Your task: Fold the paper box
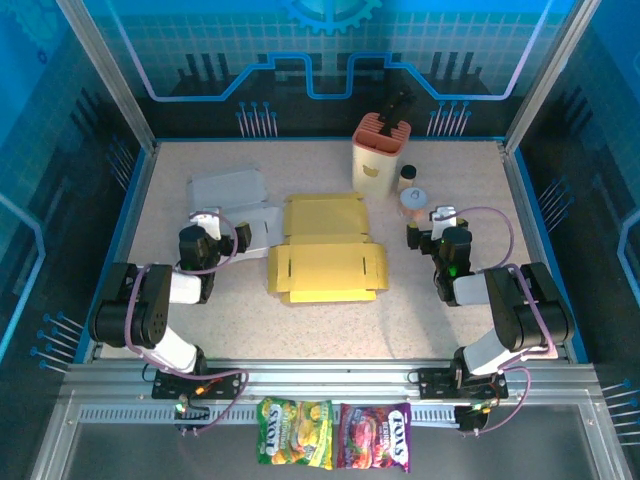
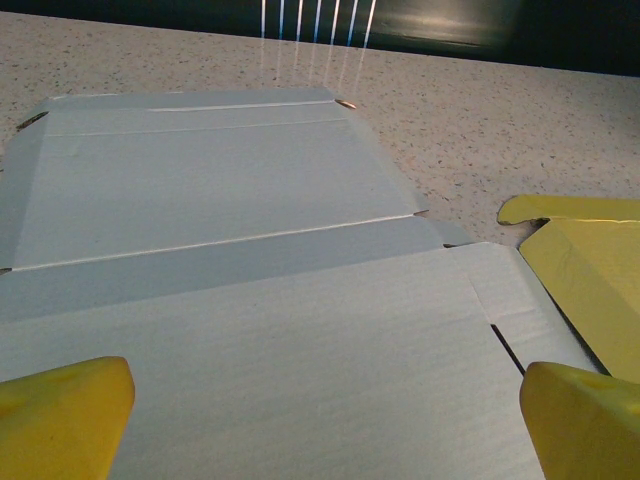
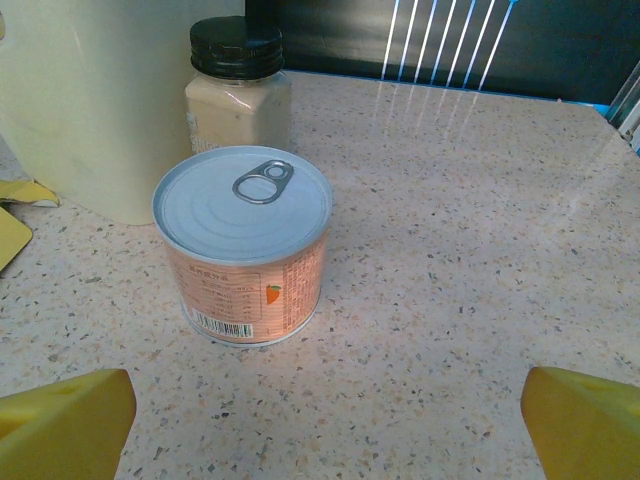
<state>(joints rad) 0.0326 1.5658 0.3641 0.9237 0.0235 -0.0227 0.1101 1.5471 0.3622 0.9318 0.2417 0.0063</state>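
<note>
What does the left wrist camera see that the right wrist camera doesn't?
Left wrist camera: a flat, unfolded white paper box before the open left gripper. Right wrist camera: a pull-tab tin can, a black-lidded jar and a cream container before the open right gripper. Both: yellow fingertips at the bottom corners, the speckled table and an edge of the yellow paper box.

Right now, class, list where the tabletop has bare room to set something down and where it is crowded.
Free: the strip of table between the yellow box and the arm bases; the right side past the can; the back-left corner behind the white box. Crowded: can, jar and cream holder cluster together; the two flat boxes lie side by side.
</note>
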